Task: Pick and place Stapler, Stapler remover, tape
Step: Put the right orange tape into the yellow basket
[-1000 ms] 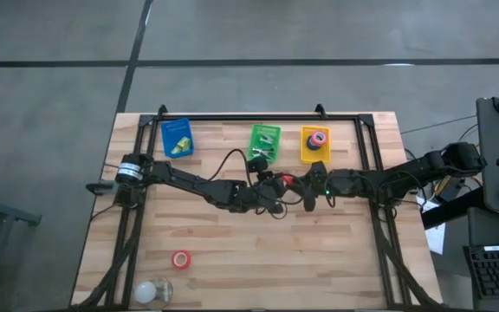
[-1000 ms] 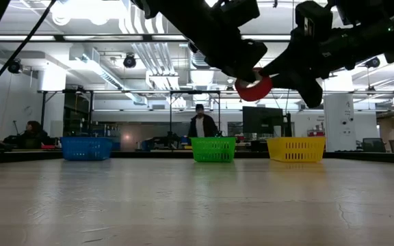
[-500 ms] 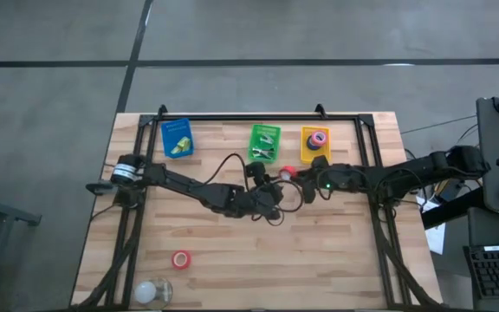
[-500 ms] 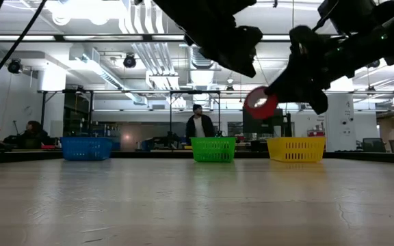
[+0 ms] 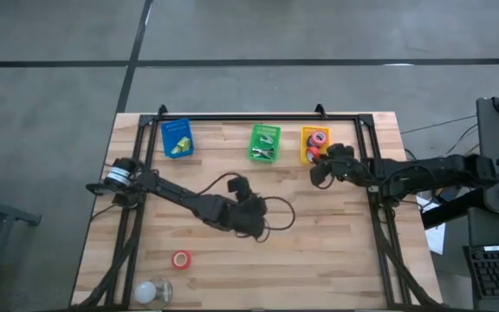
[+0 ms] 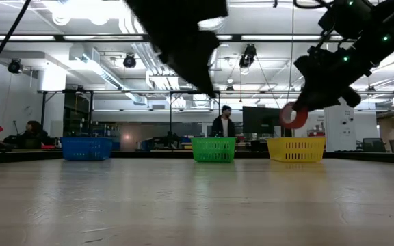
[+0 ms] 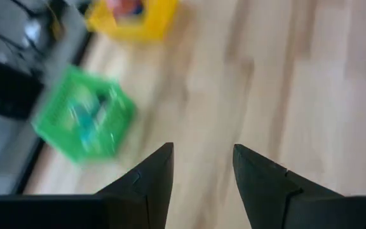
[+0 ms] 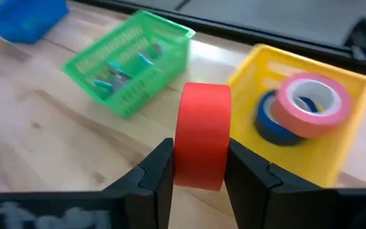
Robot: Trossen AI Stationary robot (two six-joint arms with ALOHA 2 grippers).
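A red tape roll (image 8: 203,135) is pinched on edge in the right end effector (image 8: 199,166), held in the air beside the yellow basket (image 8: 335,152), which holds a pink roll (image 8: 311,105) and a blue roll (image 8: 273,121). The green basket (image 5: 264,143) sits alongside. Only the high view shows another red roll (image 5: 180,259) lying near the counter's (image 5: 336,251) front. The left end effector (image 7: 202,166) is spread, empty, mid-counter.

The green basket (image 7: 81,124) and yellow basket (image 7: 132,16) are blurred in the left wrist view, their contents unreadable.

dark jointed arms (image 5: 180,198), looping black cables (image 5: 277,214)
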